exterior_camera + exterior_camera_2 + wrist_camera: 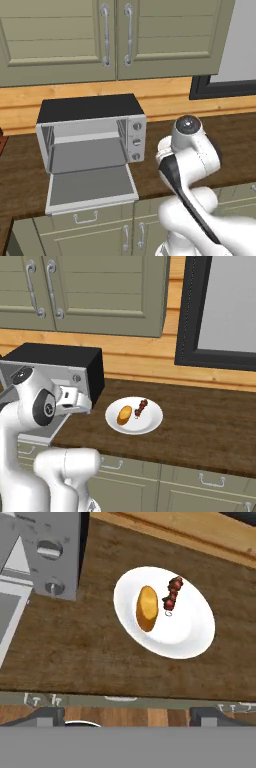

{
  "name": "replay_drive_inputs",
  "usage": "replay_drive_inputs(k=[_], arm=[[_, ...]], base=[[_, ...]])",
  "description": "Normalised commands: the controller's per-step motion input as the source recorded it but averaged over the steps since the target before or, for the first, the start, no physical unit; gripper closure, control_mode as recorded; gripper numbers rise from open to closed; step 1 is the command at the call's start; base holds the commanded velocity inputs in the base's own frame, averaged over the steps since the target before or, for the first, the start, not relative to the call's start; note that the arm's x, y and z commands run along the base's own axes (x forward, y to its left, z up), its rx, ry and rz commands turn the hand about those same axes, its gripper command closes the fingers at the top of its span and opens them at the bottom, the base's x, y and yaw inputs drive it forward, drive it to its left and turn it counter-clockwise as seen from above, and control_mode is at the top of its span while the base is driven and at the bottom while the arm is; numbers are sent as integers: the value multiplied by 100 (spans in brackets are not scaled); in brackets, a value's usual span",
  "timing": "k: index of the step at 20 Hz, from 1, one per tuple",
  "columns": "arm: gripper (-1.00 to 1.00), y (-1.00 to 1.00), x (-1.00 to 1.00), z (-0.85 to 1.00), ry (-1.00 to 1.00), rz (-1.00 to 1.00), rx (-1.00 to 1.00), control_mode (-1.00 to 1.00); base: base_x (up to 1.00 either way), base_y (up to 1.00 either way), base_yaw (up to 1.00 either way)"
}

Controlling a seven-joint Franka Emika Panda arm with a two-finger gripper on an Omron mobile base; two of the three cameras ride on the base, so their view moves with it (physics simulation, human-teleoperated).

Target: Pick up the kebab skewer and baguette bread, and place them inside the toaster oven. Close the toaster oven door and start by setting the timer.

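The baguette bread (pixel 147 608) and the kebab skewer (pixel 172 596) lie side by side on a white plate (pixel 192 634), the bread to the left of the skewer. In the right base view, the plate (pixel 150 422) with the bread (pixel 124 415) and skewer (pixel 141 407) sits on the counter right of the toaster oven (pixel 55 362). The toaster oven (pixel 90 131) stands with its door (pixel 92 186) folded down flat and its cavity bare. My gripper (pixel 129 717) is open and holds nothing, hovering above the counter's front edge, short of the plate.
Three knobs (pixel 136 142) run down the oven's right side. The dark wooden counter (pixel 210 426) stretches right of the plate. Upper cabinets (pixel 115 35) hang above the oven, and a dark-framed window (pixel 220 311) sits behind the plate. Drawer fronts (pixel 85 217) line the counter below.
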Motion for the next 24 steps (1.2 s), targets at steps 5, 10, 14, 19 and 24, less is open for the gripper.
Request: replay_drive_inputs(k=[5,10,14,19,24], arm=[[-100,-100,41,5,21,-18,18,-100],[-100,-92,44,-21,23,-11,13,-100],[-100,-16,67,-47,3,0,10,-100],[-100,4,85,-28,16,-3,1,-100],[-100,8,52,-50,17,-4,0,-100]], base=[[0,0,0],[0,0,0],[0,0,0],[0,0,0],[0,0,0]])
